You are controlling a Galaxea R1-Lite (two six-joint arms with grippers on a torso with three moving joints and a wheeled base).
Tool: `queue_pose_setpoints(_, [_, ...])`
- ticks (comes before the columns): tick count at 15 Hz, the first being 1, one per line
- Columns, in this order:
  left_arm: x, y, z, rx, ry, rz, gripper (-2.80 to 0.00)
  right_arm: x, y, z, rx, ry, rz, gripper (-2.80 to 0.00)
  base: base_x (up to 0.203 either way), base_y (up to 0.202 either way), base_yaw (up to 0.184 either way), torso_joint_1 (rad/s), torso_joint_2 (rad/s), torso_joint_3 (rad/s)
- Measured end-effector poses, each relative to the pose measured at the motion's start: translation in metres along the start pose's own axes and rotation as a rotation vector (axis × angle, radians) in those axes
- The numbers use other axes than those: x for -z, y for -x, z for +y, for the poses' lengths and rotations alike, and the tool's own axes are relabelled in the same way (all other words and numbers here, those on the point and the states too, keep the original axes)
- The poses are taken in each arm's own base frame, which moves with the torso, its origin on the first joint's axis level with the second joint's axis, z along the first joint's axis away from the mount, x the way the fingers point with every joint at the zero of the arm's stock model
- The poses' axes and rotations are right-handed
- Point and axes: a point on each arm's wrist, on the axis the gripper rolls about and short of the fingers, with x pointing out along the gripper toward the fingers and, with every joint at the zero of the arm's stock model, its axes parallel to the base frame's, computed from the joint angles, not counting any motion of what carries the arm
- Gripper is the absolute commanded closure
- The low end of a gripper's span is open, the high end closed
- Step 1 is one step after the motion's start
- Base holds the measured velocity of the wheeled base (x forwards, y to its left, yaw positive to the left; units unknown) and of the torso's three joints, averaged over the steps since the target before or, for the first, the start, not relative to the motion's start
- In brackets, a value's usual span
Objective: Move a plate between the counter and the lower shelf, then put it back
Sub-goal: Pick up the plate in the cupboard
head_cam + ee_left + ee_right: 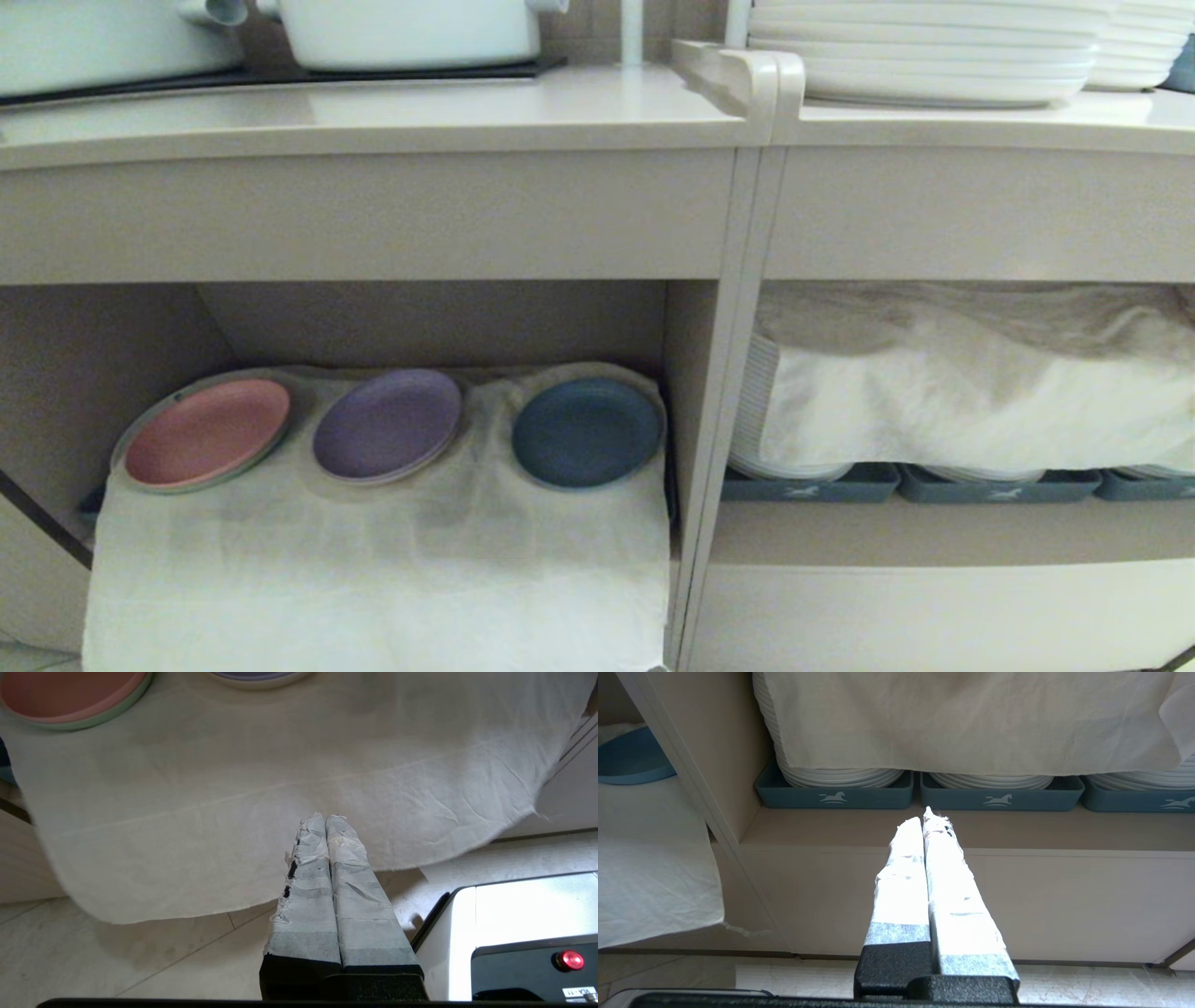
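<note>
The blue plate lies flat on the white cloth in the lower shelf, at the right end of a row of three small plates; its edge also shows in the right wrist view. The counter runs above the shelf. Neither arm is in the head view. My left gripper is shut and empty, low in front of the hanging cloth, short of the plates. My right gripper is shut and empty, facing the neighbouring compartment's ledge.
A pink plate and a purple plate lie left of the blue one. White pots stand on the counter's hob. White dinner plates are stacked at the right. Blue-grey trays hold cloth-covered plates. My base sits near the left gripper.
</note>
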Motion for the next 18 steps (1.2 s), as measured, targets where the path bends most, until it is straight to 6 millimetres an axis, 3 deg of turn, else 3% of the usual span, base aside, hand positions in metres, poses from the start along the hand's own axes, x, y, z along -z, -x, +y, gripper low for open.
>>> queue_pose_setpoints(10, [0.005,0.010,-0.002,0.018,-0.013,-0.059,0.00,0.000,0.000,0.000,0.000,0.000,0.000,0.00,0.000,0.000,0.000,0.000,0.00,0.000])
queue_pose_setpoints(18, [0.012,0.020,-0.002,-0.019,0.073,-0.178,0.00,0.000,0.000,0.000,0.000,0.000,0.000,0.00,0.000,0.000,0.000,0.000,0.00,0.000])
